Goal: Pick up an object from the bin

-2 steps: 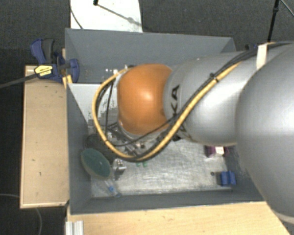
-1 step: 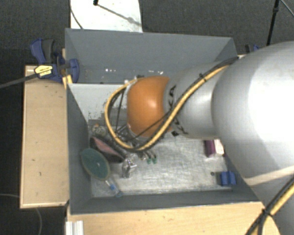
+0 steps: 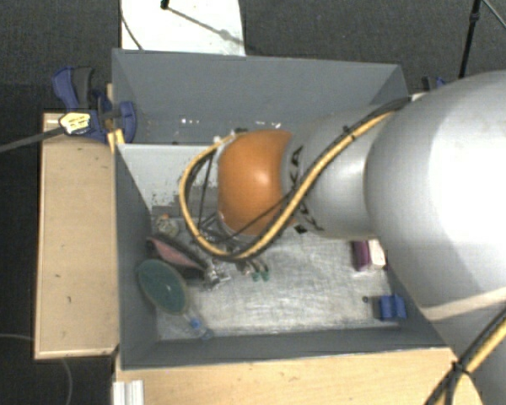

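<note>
**A:** Which thing do we label as nearest the gripper?

**B:** We label the dark reddish-brown oblong thing (image 3: 174,254). It lies on the floor at the left side of the grey bin (image 3: 261,99), close to the left wall. The gripper (image 3: 212,270) is low over the floor just beside its right end. We cannot tell whether the two touch.

**A:** And how do we record the gripper's state?

**B:** We cannot tell whether it is open or closed, or whether it has hold of anything. The orange cover (image 3: 251,184) and the looped yellow-and-black cables (image 3: 192,218) at the wrist hide most of it.

**A:** What do we note next, moving outward?

**B:** A round green disc (image 3: 160,283) lies just below the oblong thing, toward the front-left corner. A small pale-blue thing (image 3: 196,327) lies beyond the disc, near the front wall. Small green-tipped bits (image 3: 257,270) lie just to the right of the gripper.

**A:** And farther off?

**B:** Well apart, at the bin's right side, we see a purple-and-white thing (image 3: 363,254) and a blue block (image 3: 390,308). Both lie at the edge of the silver arm (image 3: 438,192), which reaches in from the right.
</note>
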Robot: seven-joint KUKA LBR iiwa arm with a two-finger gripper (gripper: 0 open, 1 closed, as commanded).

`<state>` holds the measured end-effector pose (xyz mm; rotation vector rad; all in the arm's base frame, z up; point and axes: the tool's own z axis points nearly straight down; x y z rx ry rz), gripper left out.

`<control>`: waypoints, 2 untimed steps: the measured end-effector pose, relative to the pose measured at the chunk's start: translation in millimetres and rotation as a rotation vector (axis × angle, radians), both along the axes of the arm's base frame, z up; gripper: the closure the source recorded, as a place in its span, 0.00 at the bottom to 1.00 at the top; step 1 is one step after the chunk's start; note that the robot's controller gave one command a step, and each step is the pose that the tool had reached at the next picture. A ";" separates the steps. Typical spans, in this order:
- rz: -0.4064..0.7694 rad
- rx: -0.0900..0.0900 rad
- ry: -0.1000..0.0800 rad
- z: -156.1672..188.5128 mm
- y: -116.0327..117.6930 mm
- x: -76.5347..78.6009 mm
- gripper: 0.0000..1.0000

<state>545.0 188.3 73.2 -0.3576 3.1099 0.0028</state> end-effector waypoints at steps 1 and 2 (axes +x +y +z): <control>0.209 -0.003 0.001 155.4 -11.7 10.6 1.00; 0.184 -0.003 0.015 93.5 12.1 12.9 1.00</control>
